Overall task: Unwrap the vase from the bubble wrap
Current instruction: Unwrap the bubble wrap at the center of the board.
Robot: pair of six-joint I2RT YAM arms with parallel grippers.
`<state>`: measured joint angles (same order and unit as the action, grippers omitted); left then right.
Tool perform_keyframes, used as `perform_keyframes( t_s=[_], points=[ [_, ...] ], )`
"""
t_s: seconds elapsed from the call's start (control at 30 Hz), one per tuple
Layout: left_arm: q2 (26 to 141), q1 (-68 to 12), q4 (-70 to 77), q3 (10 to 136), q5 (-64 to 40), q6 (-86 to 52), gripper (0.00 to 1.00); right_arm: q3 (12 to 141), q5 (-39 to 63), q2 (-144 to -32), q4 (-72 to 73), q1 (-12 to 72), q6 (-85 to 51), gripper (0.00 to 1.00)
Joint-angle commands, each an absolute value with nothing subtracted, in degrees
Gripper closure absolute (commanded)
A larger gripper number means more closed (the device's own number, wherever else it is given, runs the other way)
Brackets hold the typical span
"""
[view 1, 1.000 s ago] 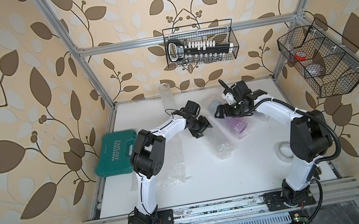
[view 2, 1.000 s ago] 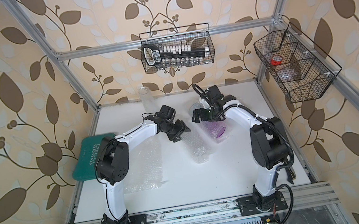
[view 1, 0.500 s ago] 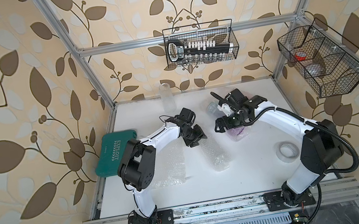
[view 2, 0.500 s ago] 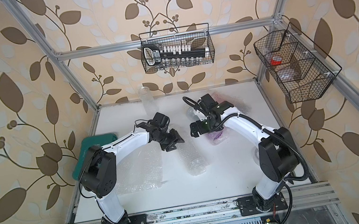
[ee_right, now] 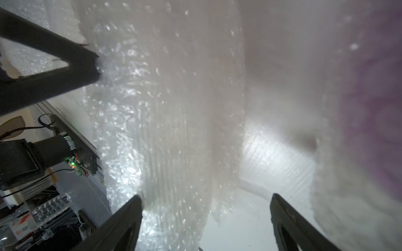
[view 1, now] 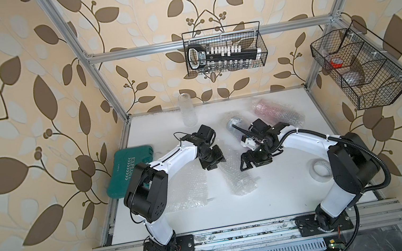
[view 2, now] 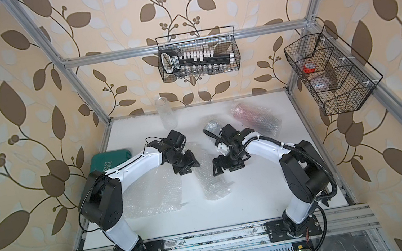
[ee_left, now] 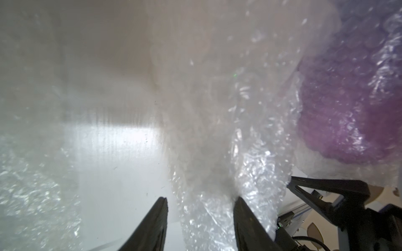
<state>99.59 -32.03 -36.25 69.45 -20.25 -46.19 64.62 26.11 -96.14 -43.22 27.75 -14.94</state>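
- left end effector (ee_left: pixel 200 198) half open astride a fold of bubble wrap (ee_left: pixel 217 152) — not pinched yet, poised to peel
- right end effector (ee_right: pixel 206 196) wide open at the same wrap's edge, holds nothing
- wrapped vase (view 1: pixel 240 178) lies mid desk (view 1: pixel 276 196), between both
- count: three wrapped bundles, one bare glass vase (view 1: pixel 187 109) at 11 o'clock, one loose sheet (view 1: pixel 186 190) at 8 o'clock

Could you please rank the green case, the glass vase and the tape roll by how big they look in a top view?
1. Green case: largest, though the left arm hides part of it.
2. Glass vase and tape roll: about alike, the vase longer, the roll wider, so I leave them unranked.
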Motion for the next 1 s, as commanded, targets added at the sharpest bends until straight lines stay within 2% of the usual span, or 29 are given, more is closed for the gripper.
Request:
perform_keyframes(
  t_s=[0.0,0.13,0.43,0.5,0.67,0.77,0.87,0.97],
  points=[
    [100.39,-32.65,-46.09,63.92,-17.00,-43.74,0.51,65.90,27.66,-98.31,-42.64,29.31,-13.99,0.12],
    [98.12,-32.69,-46.96,62.51,-15.78,-42.86,0.51,67.56,27.94,-100.65,-42.05,32.12,-13.71,0.25],
    [92.30,-32.26,-53.50,64.66,-13.14,-40.20,0.43,72.65,29.10,-103.83,-41.67,37.41,-13.84,0.41],
    [89.79,-31.10,-54.98,64.70,-13.65,-39.58,0.36,73.03,29.84,-103.07,-40.78,38.12,-13.75,0.41],
    [83.35,-26.91,-53.35,63.77,-19.95,-39.32,0.02,73.23,32.32,-102.22,-38.98,39.11,-13.05,0.37],
    [83.73,-26.54,-48.35,64.60,-22.83,-40.61,0.01,73.47,33.48,-102.42,-38.57,39.20,-12.84,0.37],
    [89.76,-26.76,-45.88,68.15,-23.60,-42.84,0.01,73.39,34.61,-102.09,-37.65,39.20,-13.07,0.37],
    [94.57,-26.89,-42.43,70.69,-23.15,-45.98,0.07,72.50,35.83,-101.02,-36.30,39.03,-13.85,0.36]
  ],
)
